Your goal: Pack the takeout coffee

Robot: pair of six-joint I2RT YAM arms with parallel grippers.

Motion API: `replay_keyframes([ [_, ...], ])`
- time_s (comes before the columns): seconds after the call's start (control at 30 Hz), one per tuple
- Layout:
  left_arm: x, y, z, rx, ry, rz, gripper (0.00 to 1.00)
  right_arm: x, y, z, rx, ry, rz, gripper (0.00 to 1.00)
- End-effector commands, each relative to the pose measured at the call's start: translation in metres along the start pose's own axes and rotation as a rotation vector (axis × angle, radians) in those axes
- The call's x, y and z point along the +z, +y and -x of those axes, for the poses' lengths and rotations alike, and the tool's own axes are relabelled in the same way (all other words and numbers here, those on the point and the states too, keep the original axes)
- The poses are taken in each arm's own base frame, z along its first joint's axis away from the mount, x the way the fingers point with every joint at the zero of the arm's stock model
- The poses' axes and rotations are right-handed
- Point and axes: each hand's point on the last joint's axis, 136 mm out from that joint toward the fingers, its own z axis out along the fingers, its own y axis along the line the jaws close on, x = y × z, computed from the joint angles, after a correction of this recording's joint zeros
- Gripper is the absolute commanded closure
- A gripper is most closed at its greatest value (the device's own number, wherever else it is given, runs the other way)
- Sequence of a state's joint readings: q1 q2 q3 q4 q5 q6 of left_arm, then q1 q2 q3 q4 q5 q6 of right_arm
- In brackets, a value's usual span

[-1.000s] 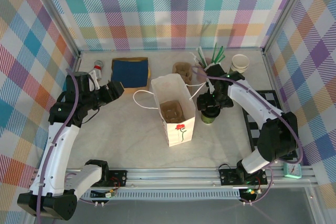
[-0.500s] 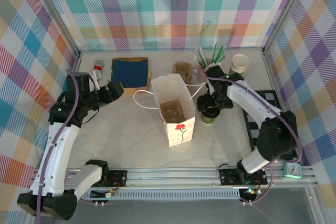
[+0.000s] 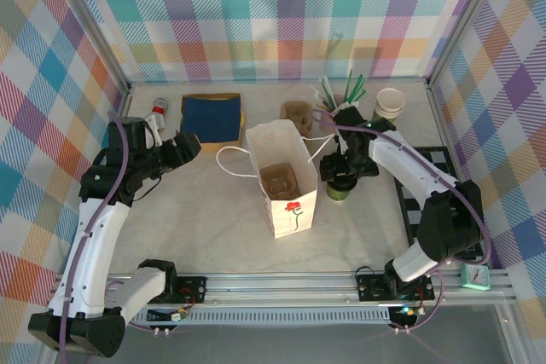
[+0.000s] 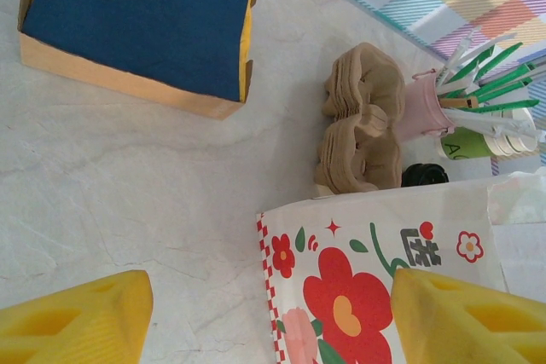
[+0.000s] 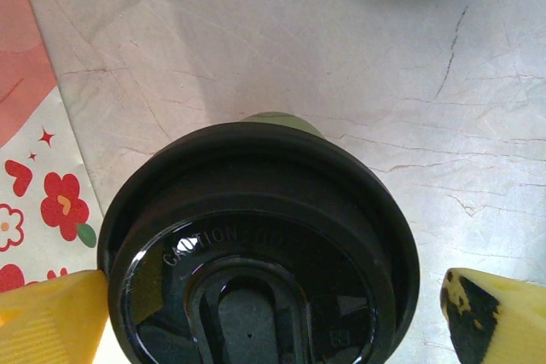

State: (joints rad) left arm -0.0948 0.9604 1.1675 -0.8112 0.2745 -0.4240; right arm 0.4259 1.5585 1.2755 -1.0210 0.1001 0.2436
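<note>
**Takeout coffee** [image 3: 341,190] stands upright on the counter [image 3: 213,210], just right of the paper bag [image 3: 294,210]. Right end effector [image 3: 342,171], spread wide, straddles its black lid [image 5: 256,236] without pinching it. Left end effector [image 4: 273,313], left of the bag, is spread and empty. Judged: light, thin-walled, crushable, with a glossy, slippery lid. Take hold of the cup wall just under the lid rim, gently, keeping it upright.

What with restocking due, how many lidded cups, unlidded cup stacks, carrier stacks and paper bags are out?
Lidded cup: 1
Unlidded cup stack: 1
Carrier stack: 1
Paper bag: 1
Total: 4
</note>
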Motion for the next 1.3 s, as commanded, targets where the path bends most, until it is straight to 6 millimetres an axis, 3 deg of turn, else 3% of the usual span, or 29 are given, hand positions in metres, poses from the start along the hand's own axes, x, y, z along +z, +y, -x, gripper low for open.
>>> replay_keyframes([
  [0.0,-0.004,0.002,0.002,0.015,-0.01,0.013,0.26,-0.005,0.0,-0.004,0.013,-0.006,-0.002,0.01],
  [0.37,-0.008,-0.001,0.005,0.017,-0.019,0.004,0.26,-0.032,0.003,0.002,0.009,-0.068,0.019,0.01],
  [0.73,-0.009,0.0,0.005,0.023,-0.018,0.014,0.26,-0.01,0.009,-0.007,0.002,0.0,-0.025,0.01],
  [1.03,-0.008,0.001,0.006,0.026,-0.017,0.017,0.25,-0.013,-0.002,-0.005,0.016,-0.016,-0.092,0.01],
  [1.27,-0.008,0.001,0.007,0.028,-0.018,0.022,0.25,-0.008,0.002,-0.008,0.007,0.003,-0.074,0.01],
])
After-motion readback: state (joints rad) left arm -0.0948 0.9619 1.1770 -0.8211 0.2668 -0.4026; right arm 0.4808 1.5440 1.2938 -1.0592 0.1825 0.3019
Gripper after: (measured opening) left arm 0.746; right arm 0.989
